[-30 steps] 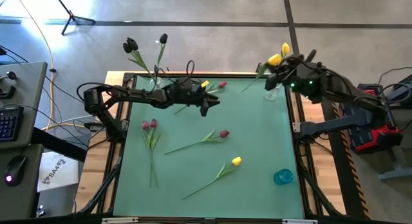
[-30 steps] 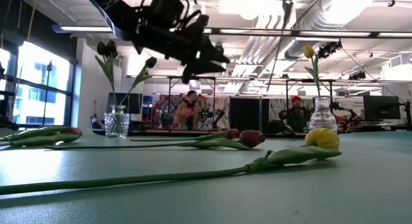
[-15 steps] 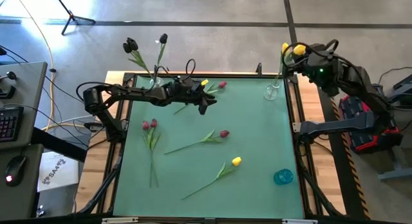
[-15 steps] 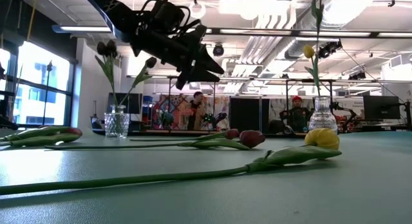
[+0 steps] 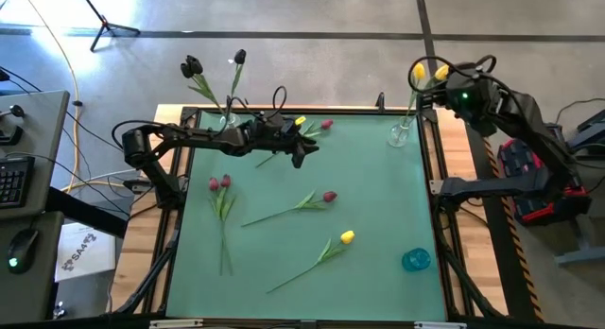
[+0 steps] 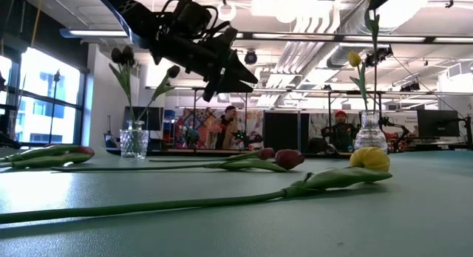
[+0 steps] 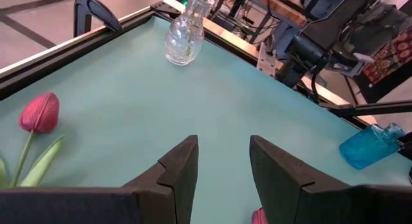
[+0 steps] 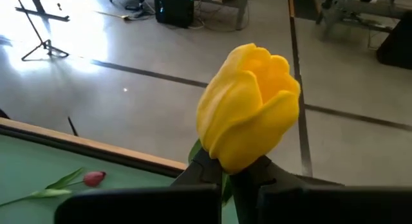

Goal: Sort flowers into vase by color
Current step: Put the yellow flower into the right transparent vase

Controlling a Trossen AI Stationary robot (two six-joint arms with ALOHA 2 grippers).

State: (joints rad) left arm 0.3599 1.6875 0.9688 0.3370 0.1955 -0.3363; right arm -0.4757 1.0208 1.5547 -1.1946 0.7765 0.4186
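Right gripper (image 5: 442,81) is raised above the table's far right corner, over the right vase (image 5: 400,133), fingers pinched tight on the stem of a yellow tulip (image 8: 248,107); the head sits just past the fingertips in the right wrist view. The hold looks meant to hang the stem plumb into the vase mouth, where another yellow tulip (image 5: 418,72) already stands, so yellows gather there. In the low view the held stem (image 6: 374,35) already reaches down into the vase mouth. The left vase (image 5: 227,121) at the far left edge holds the black tulips (image 5: 193,66). Left gripper (image 5: 301,151) hovers over the far middle of the mat (image 5: 378,197), fingers moderately apart and empty, near a red tulip (image 5: 326,125) lying beneath. More red tulips (image 5: 219,182) and one yellow tulip (image 5: 347,237) lie unsorted.
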